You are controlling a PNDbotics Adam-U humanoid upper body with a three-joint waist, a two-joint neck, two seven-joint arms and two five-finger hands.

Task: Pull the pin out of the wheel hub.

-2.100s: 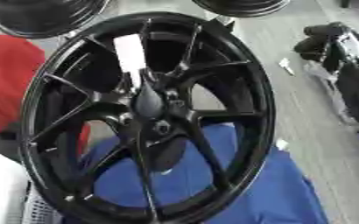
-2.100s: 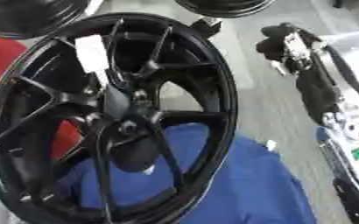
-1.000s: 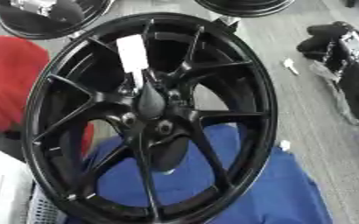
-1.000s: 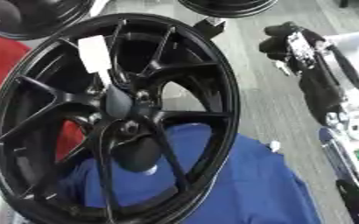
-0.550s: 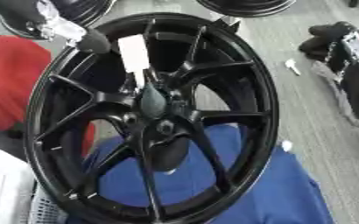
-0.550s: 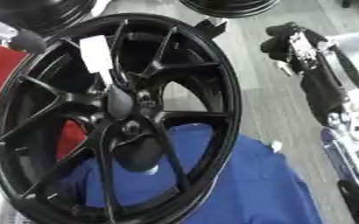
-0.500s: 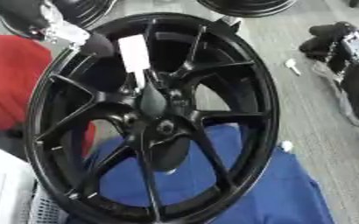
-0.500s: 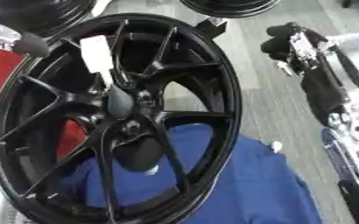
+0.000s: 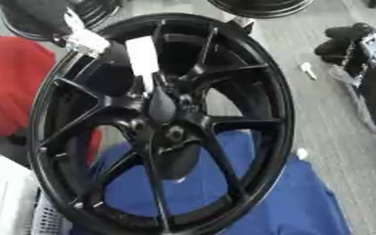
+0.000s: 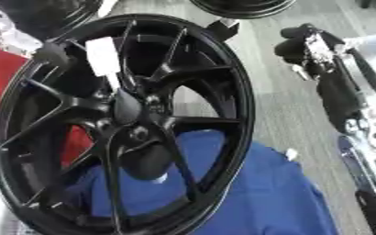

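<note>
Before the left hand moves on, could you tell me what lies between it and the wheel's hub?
In the left eye view, a white tag sits between the left hand and the hub.

**Wheel rim fills centre of work area**

A wheel rim [image 9: 247, 82] stands tilted at centre, its hub [image 9: 163, 108] in the middle and a tag [image 9: 142, 56] hanging on an upper spoke. A cloth [image 9: 295, 202] lies beneath and before it. The left robot hand [image 9: 79, 39] reaches over the rim's upper-left edge. More wheels [image 9: 259, 5] lie behind; the right robot hand [image 10: 316, 48] sits far right.

Black hand [image 9: 111, 53], silver wrist joint [image 9: 83, 39]
</note>
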